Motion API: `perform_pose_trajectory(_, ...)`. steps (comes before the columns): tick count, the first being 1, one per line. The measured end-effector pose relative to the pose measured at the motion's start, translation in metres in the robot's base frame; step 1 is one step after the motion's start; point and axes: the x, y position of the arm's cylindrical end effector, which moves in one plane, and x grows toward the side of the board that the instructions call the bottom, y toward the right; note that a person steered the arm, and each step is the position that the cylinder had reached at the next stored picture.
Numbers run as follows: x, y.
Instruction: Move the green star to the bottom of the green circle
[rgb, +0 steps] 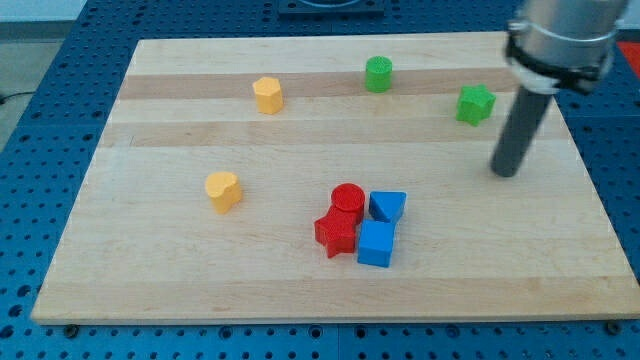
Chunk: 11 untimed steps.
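Observation:
The green star (476, 104) lies near the view's top right on the wooden board. The green circle (378, 74), a short cylinder, stands to its left and a little higher in the view. My tip (507, 172) rests on the board below and slightly right of the green star, apart from it. The rod rises from the tip up to the arm at the view's top right corner.
A yellow hexagon (267, 95) sits at the upper left, a yellow block (223, 190) at the left middle. A cluster in the lower middle holds a red cylinder (347, 199), a red star (337, 235), a blue triangle (387, 206) and a blue cube (376, 244). The board's right edge (600, 190) is near my tip.

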Motion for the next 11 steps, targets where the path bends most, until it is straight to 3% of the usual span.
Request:
perform_pose_trajectory(1,-0.034,0.032)
perform_pose_trajectory(3,-0.069,0.029)
perform_pose_trajectory(5,-0.106,-0.032)
perform_pose_trajectory(6,-0.107,-0.075)
perform_pose_trajectory(8,-0.063,-0.079)
perform_pose_trajectory(10,-0.106,-0.175)
perform_pose_trajectory(11,-0.095,-0.169)
